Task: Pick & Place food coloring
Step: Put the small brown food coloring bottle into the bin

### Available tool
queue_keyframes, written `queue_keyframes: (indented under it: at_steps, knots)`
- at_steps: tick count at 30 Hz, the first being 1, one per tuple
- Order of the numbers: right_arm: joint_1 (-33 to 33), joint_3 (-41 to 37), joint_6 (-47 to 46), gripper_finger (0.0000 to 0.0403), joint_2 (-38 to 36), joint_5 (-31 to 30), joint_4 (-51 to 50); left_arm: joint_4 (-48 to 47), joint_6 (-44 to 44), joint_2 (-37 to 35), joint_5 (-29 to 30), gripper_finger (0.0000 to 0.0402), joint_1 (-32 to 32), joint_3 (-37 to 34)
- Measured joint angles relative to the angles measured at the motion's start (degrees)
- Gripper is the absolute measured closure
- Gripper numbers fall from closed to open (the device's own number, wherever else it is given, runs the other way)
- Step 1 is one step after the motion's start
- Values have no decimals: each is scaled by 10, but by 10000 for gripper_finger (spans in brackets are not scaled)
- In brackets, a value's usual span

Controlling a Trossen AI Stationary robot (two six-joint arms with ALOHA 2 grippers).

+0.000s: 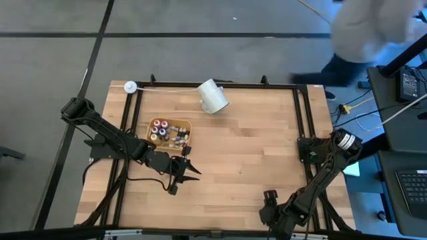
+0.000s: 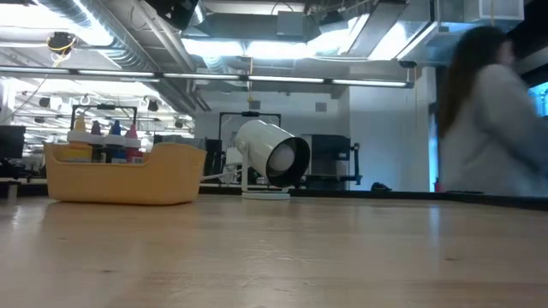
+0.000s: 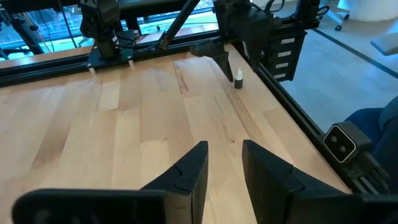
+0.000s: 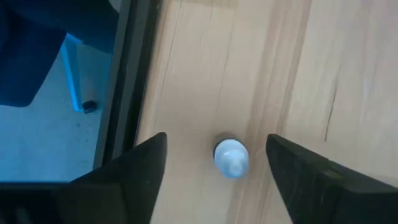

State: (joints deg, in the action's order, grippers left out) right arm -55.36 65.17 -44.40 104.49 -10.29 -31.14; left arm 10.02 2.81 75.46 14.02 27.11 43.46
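The right gripper (image 4: 214,168) hangs wide-jawed over a lone white-capped bottle (image 4: 231,158) standing near the tabletop's front edge by its right corner, the bottle between the fingers but untouched. If the jaws meet it off-centre, one finger could tip it or roll it off the edge. The left gripper (image 3: 224,171), jaws narrow and empty, waits beside the tray (image 1: 189,123) of other bottles (image 1: 168,131) toward the left edge.

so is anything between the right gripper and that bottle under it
Nothing visible. In the right wrist view the white-capped bottle stands alone on bare table, between the right gripper's open fingers, with clear gaps on both sides.
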Motion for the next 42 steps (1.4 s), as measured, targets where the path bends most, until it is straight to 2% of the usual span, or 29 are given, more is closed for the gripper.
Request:
queue_keyframes:
  at_steps: [15,24,29,33,38,42]
  knots:
    - [-10,0,13,256,4,8,-4,0,13,0,0,306,0,0]
    - [-10,0,28,336,4,-8,-7,0,14,0,0,307,0,0]
    - [-4,9,12,342,5,-8,-22,0,16,0,0,307,0,0]
    - [19,41,12,342,-3,-7,-80,0,47,0,0,304,0,0]
    - [78,99,27,342,-4,-48,-189,-1,71,0,-9,306,8,0]
    - [146,141,104,342,-4,-85,-220,-1,54,0,-23,308,18,0]
